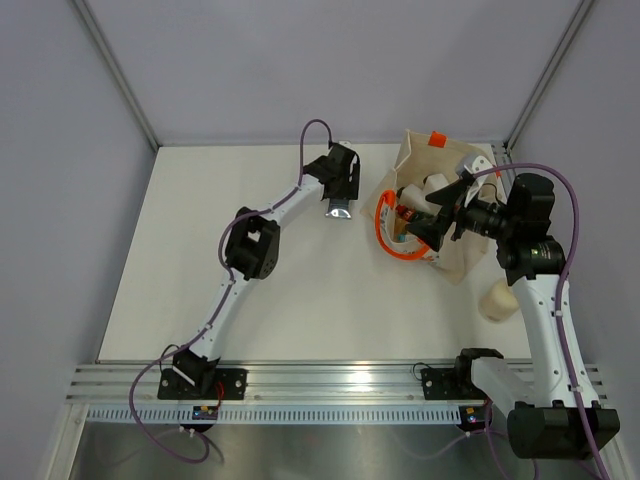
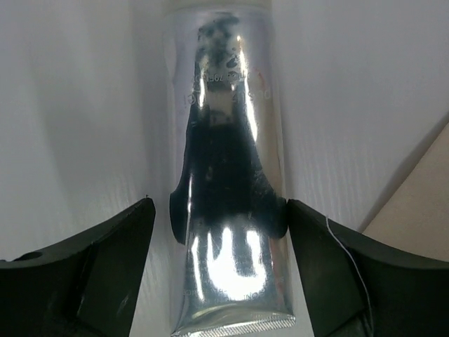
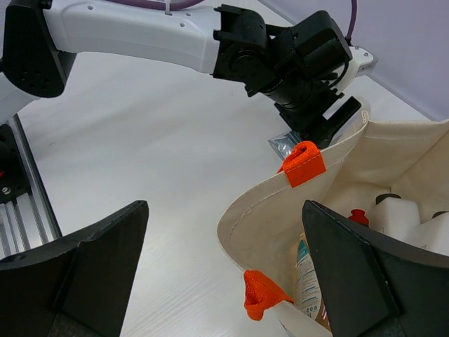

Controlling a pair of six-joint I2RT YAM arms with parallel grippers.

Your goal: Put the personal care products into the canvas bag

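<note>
Left claw (image 2: 219, 214) wide astride the shiny silver tube (image 2: 224, 126) beside the beige canvas bag (image 3: 337, 175); right claw (image 3: 224, 210) wide above its mouth.

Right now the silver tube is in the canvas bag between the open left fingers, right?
No. The silver tube lies on the table outside the canvas bag, as the left wrist view shows; the left fingers are open around it.

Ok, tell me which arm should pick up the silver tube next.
Left. The left gripper straddles the silver tube, jaws open either side; the right gripper is open at the canvas bag's mouth.
</note>
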